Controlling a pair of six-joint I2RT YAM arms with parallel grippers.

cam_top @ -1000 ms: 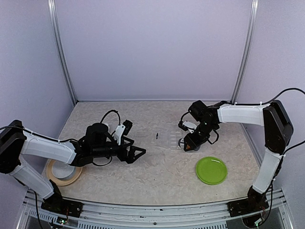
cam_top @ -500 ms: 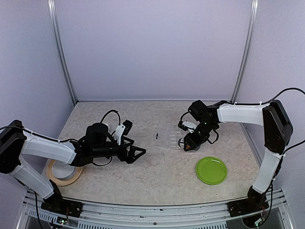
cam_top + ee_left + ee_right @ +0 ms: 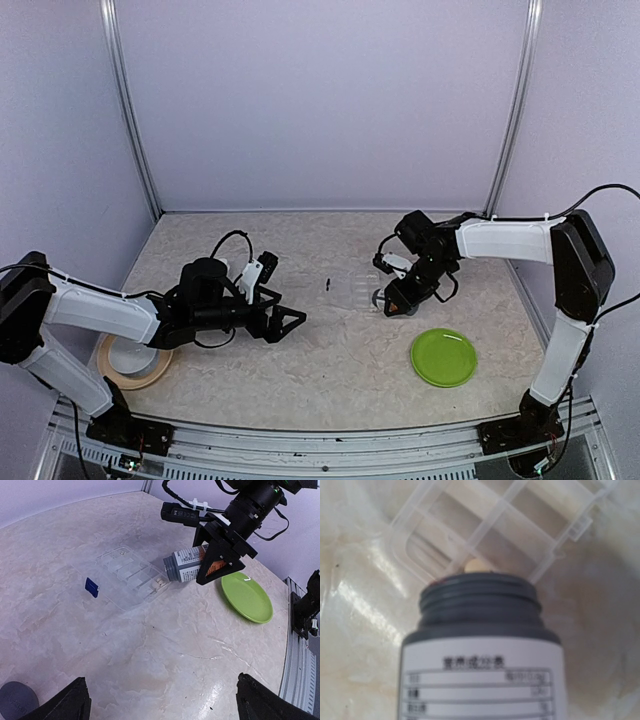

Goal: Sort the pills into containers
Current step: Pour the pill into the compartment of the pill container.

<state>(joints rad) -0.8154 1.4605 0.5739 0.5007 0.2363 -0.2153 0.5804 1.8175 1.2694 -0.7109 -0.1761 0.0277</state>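
Bottle (image 3: 186, 565) tipped on its side, threaded mouth at a corner compartment of the clear compartment tray (image 3: 125, 575).
Right gripper (image 3: 222, 566) pinches the bottle's labelled body just beside the tray. A pale pill (image 3: 477, 566) sits at the mouth, and more pills (image 3: 159, 584) lie in the adjoining compartment. Left gripper (image 3: 290, 323), jaws spread wide, hovers well apart from the tray, on the side opposite the bottle.

Smooth plastic bottle (image 3: 481, 607), seemingly paper label (image 3: 482, 680)

Bottle (image 3: 480, 650) label heading: "营养成分表"
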